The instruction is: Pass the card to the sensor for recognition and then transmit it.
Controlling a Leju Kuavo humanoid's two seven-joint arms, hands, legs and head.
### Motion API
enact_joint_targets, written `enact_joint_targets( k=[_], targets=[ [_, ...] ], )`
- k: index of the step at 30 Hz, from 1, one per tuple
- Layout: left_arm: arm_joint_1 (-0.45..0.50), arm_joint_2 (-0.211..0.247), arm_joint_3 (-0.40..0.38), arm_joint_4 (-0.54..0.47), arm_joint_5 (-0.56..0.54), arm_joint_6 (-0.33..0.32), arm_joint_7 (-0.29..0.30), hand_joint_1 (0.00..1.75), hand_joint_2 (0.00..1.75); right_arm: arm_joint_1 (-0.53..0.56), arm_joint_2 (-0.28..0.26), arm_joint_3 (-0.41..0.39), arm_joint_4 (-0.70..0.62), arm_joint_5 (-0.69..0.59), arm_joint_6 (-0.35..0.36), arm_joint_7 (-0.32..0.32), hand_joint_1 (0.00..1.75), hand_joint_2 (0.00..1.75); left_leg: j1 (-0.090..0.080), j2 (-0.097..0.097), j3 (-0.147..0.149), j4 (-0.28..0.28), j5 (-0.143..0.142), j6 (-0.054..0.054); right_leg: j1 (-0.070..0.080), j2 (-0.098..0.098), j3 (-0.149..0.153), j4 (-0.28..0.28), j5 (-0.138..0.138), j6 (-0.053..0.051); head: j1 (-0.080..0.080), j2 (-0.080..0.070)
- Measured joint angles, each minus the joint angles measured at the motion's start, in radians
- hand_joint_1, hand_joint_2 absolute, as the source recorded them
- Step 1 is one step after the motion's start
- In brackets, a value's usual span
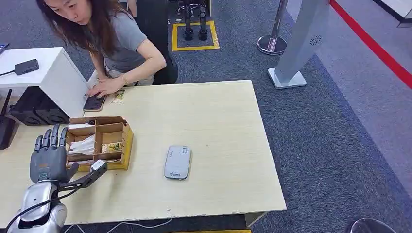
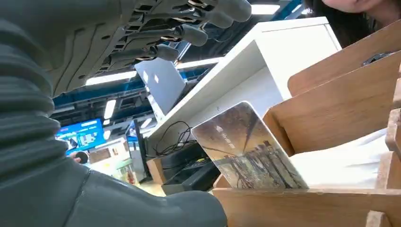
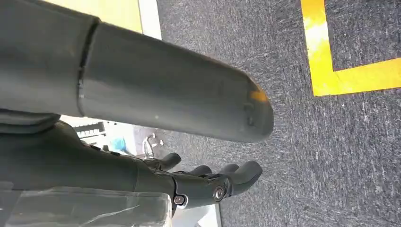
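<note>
1. Card (image 2: 248,149): being kept upright in the wooden organizer (image 1: 99,141), table's 9 o'clock side.
2. Handling, judged: light, stiff, slick; exposed upper edge is best pinched.
3. Left hand (image 1: 48,158): being held open, empty, beside organizer.
4. Right hand (image 3: 208,182): hanging, fingers open, empty.
5. Sensor (image 1: 178,161): lying at 3 o'clock of organizer.

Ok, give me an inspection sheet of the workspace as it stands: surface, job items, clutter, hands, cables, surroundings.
Surface: light wooden table, bare across its right end.
Job's things: card standing in the wooden organizer box; grey sensor lying flat mid-table, apart from the box.
Clutter: phone and a small card at the far edge, under a seated person's hand; white papers in the box.
Hands: left hand open beside the box, holding nothing; right hand hanging over carpet, fingers open, nothing in it.
Cables: one cable hanging below the near edge.
Surroundings: white cabinet, stanchion base, red floor line.
</note>
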Motion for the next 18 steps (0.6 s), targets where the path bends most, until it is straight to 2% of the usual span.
enact_joint_targets(
  k=[18],
  targets=[
    [-0.035,-0.001,0.000,0.011,-0.016,0.010,-0.003,0.10,1.75,0.000,0.000,0.000,0.000,0.002,0.001,0.000,0.00,0.00,0.000,0.000,0.000,0.000,0.000,0.000,0.000,0.000,0.000,0.000,0.000,0.000,0.000,0.000]
  ],
)
